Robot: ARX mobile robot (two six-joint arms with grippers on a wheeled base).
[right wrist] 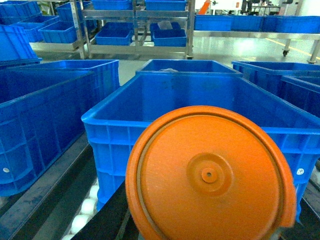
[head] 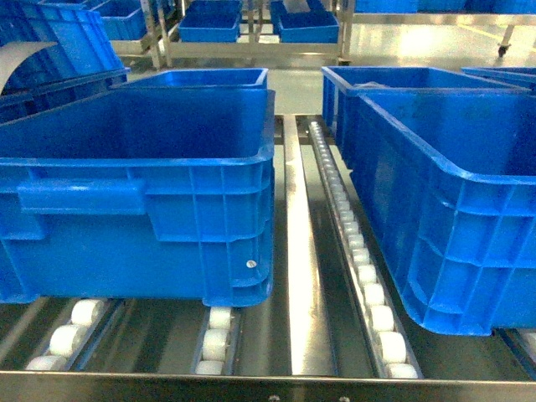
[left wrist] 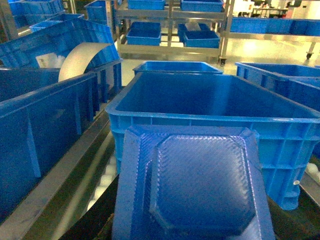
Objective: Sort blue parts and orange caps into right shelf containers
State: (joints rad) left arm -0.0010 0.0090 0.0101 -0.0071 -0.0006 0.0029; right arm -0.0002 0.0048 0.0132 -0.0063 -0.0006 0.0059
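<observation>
A blue part [left wrist: 192, 185], a flat textured piece with a raised eight-sided middle, fills the bottom of the left wrist view. My left gripper [left wrist: 192, 225] is shut on it, its jaws hidden behind it. An empty right shelf container [left wrist: 210, 119] stands just beyond the part. In the right wrist view a round orange cap [right wrist: 207, 175] covers my right gripper [right wrist: 207, 227], which is shut on it, in front of another empty blue container [right wrist: 107, 120]. The head view shows both containers, left [head: 134, 180] and right [head: 456, 226], but neither gripper.
The crates rest on a sloping shelf with white roller tracks [head: 362, 272] and a metal rail [head: 306, 276] between them. More blue crates [head: 197, 78] stand behind. Metal racks holding crates [head: 306, 27] line the far floor. A curved white sheet [left wrist: 80, 57] lies in a crate at left.
</observation>
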